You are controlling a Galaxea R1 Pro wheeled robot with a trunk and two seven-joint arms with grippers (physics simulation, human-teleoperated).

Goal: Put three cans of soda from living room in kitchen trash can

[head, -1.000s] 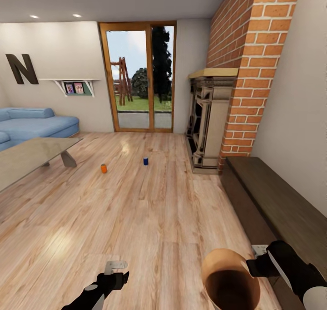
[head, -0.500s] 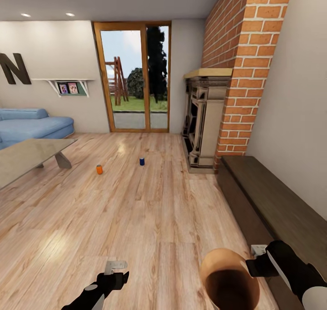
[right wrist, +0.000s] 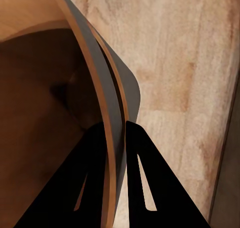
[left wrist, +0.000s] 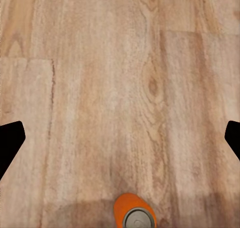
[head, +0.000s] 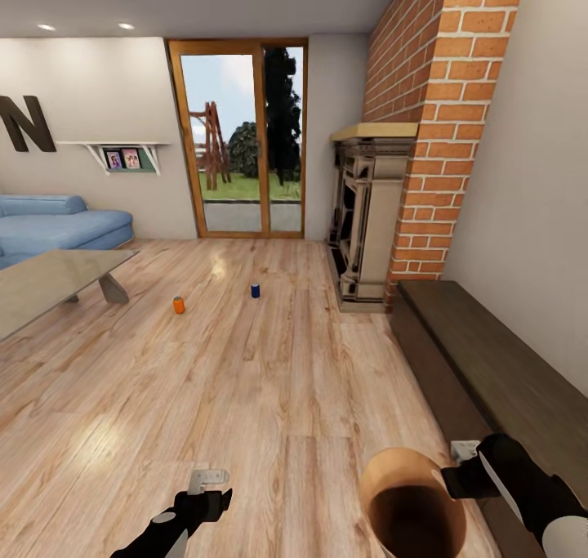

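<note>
Two cans are seen upright on the wood floor [head: 269, 395] from the head view: an orange can [head: 178, 305] nearer the low table [head: 49, 284], and a dark blue can [head: 256, 291] just beyond it, toward the glass doors [head: 241, 141]. Both stand well apart from the robot, with open floor between. Along the right side, a dark bench [head: 490, 362] and the fireplace [head: 367, 215] under the brick chimney [head: 441, 92] are lined up; a blue sofa [head: 57, 223] is placed far left. Low in the picture, the bin [head: 412, 501] is held by the right gripper [head: 457, 472], tan mouth upward.

From the left wrist view, a third orange can [left wrist: 134, 213] with its silver top facing the camera is seen standing on the planks, and the left gripper [left wrist: 120, 143] is spread wide, nothing between its fingers.

From the right wrist view, the bin's rim [right wrist: 102, 92] is pinched between the two dark fingers [right wrist: 100, 188], grey outside, wood-coloured inside.
</note>
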